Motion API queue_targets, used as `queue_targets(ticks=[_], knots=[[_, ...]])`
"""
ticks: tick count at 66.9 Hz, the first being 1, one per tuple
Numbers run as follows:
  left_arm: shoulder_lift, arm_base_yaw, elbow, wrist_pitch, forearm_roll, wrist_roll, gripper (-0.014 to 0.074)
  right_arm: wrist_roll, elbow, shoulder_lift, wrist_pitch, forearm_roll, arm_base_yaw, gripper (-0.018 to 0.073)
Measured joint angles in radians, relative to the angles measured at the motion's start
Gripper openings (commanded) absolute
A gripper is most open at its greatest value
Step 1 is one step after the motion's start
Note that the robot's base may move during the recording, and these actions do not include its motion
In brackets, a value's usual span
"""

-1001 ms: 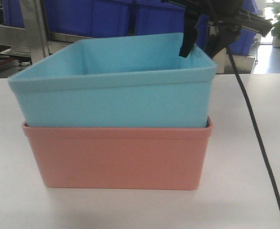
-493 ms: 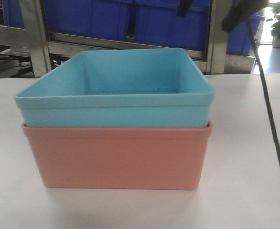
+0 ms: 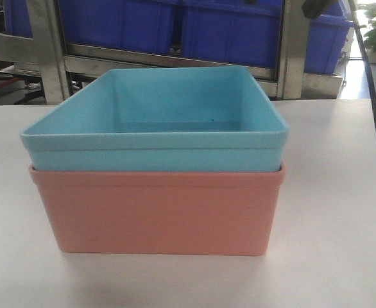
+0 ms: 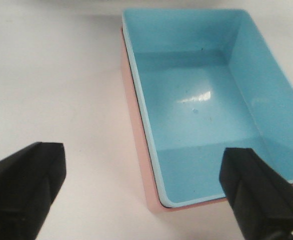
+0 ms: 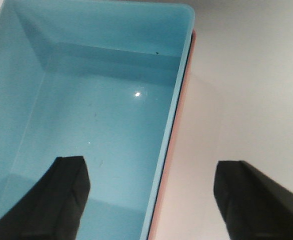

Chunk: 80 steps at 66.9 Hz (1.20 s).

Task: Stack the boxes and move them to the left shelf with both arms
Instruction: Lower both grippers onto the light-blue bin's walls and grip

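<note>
Blue bin (image 3: 153, 138) sits nested in pink bin (image 3: 156, 215) on the surface (image 3: 332, 256). My left end effector (image 4: 141, 172) and right end effector (image 5: 156, 187) hang spread astride the rims. I can't judge the fit, so gripping blue alone may unstack them.

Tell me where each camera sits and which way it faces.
Front view: raised above the rims, looking slightly down at the blue box nested in the pink box, steel shelf behind; a black cable and dark gripper tips show at the top edge.
Left wrist: above, looking down; open left gripper straddles a long wall.
Right wrist: above, looking down; open right gripper straddles a long wall.
All share both boxes.
</note>
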Motion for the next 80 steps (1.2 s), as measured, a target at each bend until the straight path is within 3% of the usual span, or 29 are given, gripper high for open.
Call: queue_targets(ticks=[26,37,80], knots=[[0.414,0.0,-0.325,0.16,0.0,0.027,0.0534,0.01,0.0,0.03,0.058,-0.006,0.0,0.0613],[0.576,0.0,-0.417,0.177,0.0,0.031,0.0534,0.046,0.0,0.085,0.069,-0.006,0.0,0.0613],[0.892,-0.07,-0.47,0.131,0.021,0.011,0.0533,0.068,0.0,0.328,0.069,0.046,0.023,0.0613]])
